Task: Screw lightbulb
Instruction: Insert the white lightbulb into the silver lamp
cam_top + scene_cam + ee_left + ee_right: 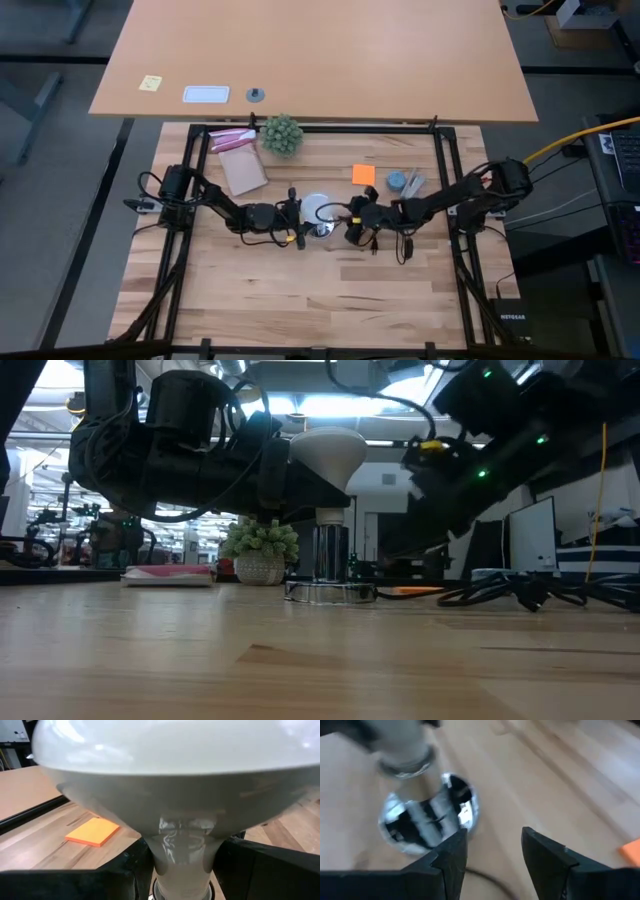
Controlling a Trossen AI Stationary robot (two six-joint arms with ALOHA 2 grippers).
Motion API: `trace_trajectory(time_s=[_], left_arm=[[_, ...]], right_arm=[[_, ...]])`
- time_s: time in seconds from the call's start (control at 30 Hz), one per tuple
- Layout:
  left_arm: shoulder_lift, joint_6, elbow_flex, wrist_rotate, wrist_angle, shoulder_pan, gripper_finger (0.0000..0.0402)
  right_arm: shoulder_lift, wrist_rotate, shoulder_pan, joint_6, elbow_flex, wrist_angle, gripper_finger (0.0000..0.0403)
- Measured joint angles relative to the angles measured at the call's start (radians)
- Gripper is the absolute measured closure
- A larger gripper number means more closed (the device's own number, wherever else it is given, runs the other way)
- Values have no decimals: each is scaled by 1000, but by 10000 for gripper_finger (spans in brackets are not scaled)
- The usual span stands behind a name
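The lightbulb stands upright at the middle of the worktop, its frosted white dome up and its silvery screw end down, directly over the round socket disc that lies flat on the wood. The left hand is clamped on the lightbulb's narrow neck, its dark fingers pressing on both sides just below the dome. The right hand hovers just beside the socket disc on the other side, its fingers apart and holding nothing. Farther back on the worktop sit an orange sticky pad, a spiky green ball plant in a pale pot, and a pink packet.
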Motion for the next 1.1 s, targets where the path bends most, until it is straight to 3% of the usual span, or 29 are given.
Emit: trace_trajectory(time_s=[0.13,0.37,0.73,1.1], left_arm=[[0,0,0,-1,1,0,249],[0,-14,0,-3,1,0,249],[0,-15,0,-4,0,0,249],[0,-24,0,-6,0,0,249]], right_arm=[[15,-7,61,84,0,2,215],[125,21,118,91,0,77,215],[243,100,84,88,5,165,215],[251,117,10,123,3,169,215]])
